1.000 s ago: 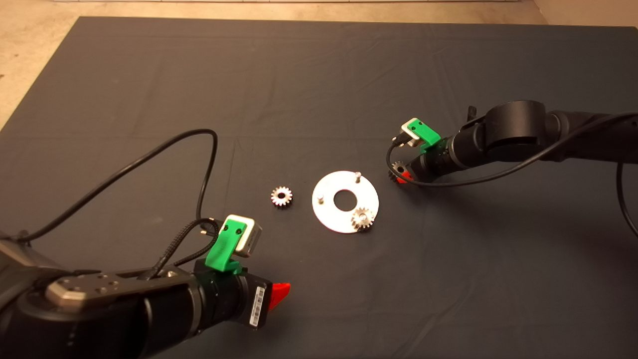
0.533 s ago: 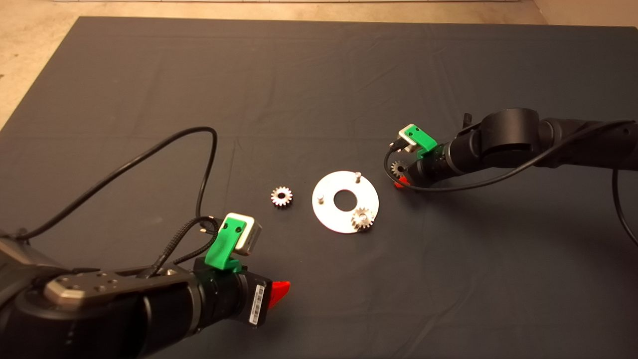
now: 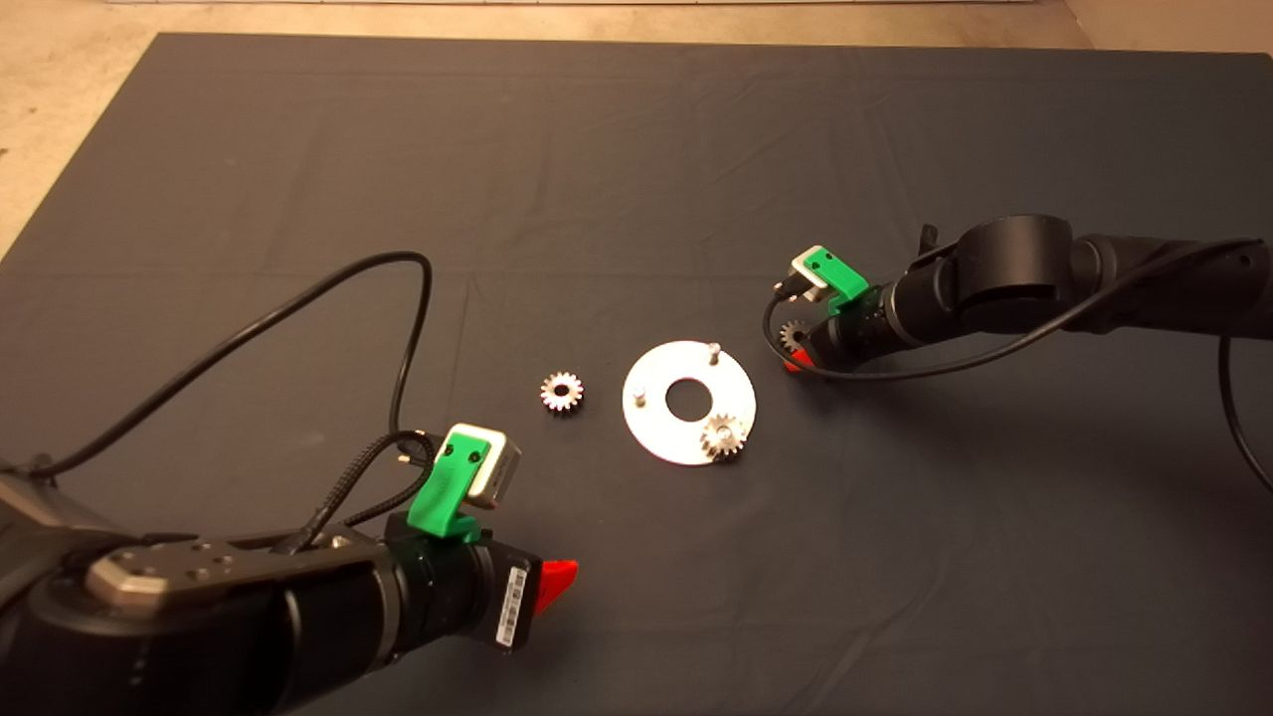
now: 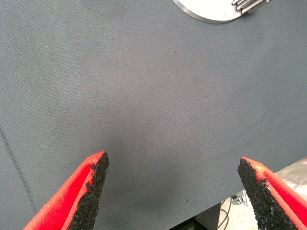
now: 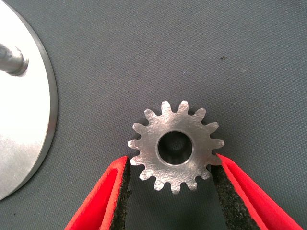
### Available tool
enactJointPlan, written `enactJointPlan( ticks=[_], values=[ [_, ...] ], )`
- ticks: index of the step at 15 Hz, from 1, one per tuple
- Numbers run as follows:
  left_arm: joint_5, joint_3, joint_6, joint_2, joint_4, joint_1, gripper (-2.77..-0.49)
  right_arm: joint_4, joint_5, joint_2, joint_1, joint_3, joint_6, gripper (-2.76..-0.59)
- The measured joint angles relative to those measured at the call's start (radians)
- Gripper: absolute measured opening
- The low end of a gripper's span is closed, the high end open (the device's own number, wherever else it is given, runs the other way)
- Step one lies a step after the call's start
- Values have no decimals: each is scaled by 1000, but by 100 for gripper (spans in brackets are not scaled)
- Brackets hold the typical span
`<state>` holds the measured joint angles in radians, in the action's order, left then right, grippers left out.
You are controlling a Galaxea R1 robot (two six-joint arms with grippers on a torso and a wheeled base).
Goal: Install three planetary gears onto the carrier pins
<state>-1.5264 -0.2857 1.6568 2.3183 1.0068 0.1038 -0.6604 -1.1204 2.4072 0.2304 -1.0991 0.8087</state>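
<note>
Right gripper (image 5: 171, 191) pinching gear (image 5: 175, 146) over dark mat (image 3: 636, 149); left gripper (image 4: 172, 191) spread, parked.

Clamped between the right gripper's (image 5: 171, 184) red fingers (image 5: 103, 196): one planetary gear (image 5: 175, 146), bore open. At nine o'clock, disc (image 5: 29, 143) edge with upright carrier pin (image 5: 12, 59).

You were looking at a robotics lab bench: a dark grey cloth mat (image 3: 636, 149) covered the table, bare beige concrete floor (image 3: 60, 89) showed past its far edge, and two black robot arms (image 3: 1044, 278) with trailing black cables (image 3: 298, 318) reached over loose metal machine parts.
</note>
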Motion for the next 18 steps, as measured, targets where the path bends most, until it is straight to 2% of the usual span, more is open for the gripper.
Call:
enactJointPlan(
  ticks=[4, 6, 12, 14, 18],
  values=[
    [0, 0, 0, 0, 0, 0, -135, 0, 0, 0, 0, 0, -14, -213],
    [0, 0, 0, 0, -1, 0, -135, 0, -1, 0, 0, 0, -16, -224],
    [0, 0, 1, 0, -4, 0, -135, 0, -1, 0, 0, 0, -34, -224],
    [0, 0, 1, 0, -7, 0, -135, 0, -1, 0, 0, 0, -42, -236],
    [0, 0, 1, 0, -8, 0, -135, 1, 2, 0, 0, 0, -44, -246]
  ],
)
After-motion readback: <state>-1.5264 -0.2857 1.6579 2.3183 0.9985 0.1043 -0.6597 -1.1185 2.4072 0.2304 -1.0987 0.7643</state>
